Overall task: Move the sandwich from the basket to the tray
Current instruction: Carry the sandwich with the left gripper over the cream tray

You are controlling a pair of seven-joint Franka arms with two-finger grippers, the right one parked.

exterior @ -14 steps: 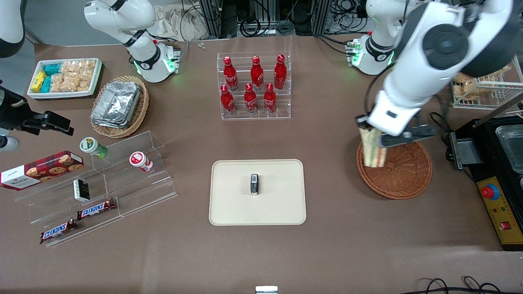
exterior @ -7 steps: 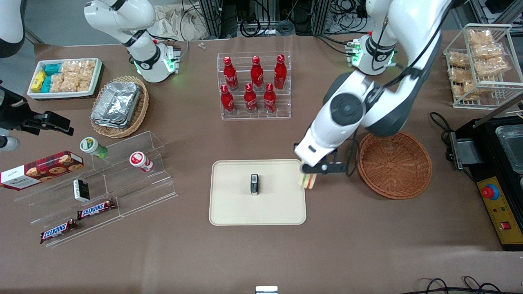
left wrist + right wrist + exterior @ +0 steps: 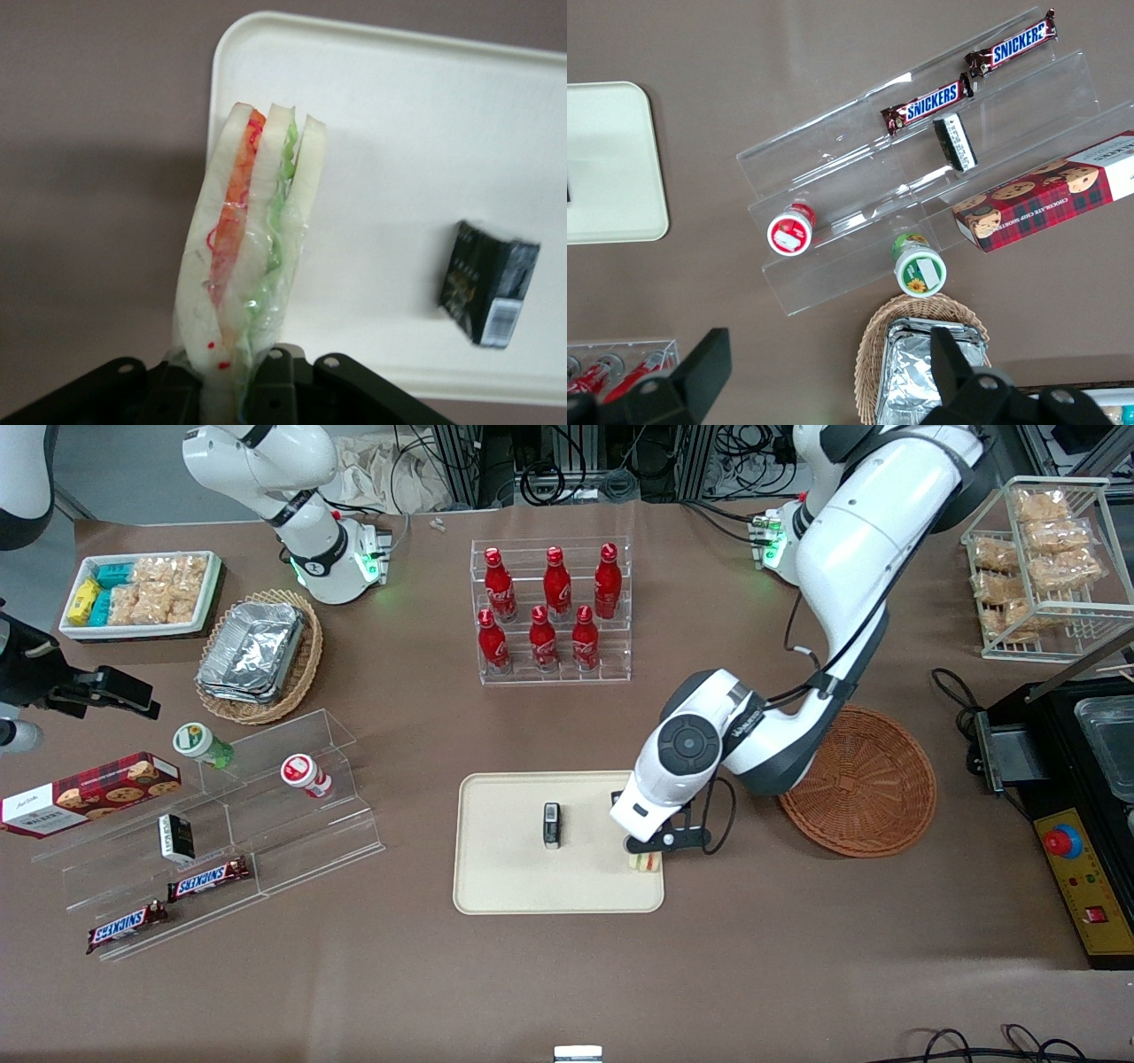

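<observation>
Sandwich, a triangular wedge of pale bread with green and orange-red filling layers (image 3: 645, 862), is clamped in the end effector (image 3: 654, 852) of the working left arm, the black fingers (image 3: 182, 394) closed on its lower end. In the left wrist view the sandwich (image 3: 252, 257) projects straight out from the end effector (image 3: 229, 390), its long axis running away from the fingers and its tip reaching over the rim of the flat cream-beige rectangular tray (image 3: 390, 159).

Position: in the front view the sandwich hangs at the tray's (image 3: 496, 895) edge nearest the working arm's end of the table, over its near corner, just beside the rim. Contact with the tray surface cannot be confirmed. A small black box with a white label (image 3: 551, 825) stands at the tray's middle, well apart from the sandwich.

The round reddish-brown woven wicker basket (image 3: 873, 797) lies toward the working arm's end of the table and holds nothing visible.

Change noted: a second ago the sandwich was at the basket's rim; half a second ago it hung at the tray's edge, farther from the front camera; it now sits lower and nearer that camera.

Assessment: transfer is nearly complete; the remaining step appears to be lowering and release, with some risk of the wedge resting on the rim
</observation>
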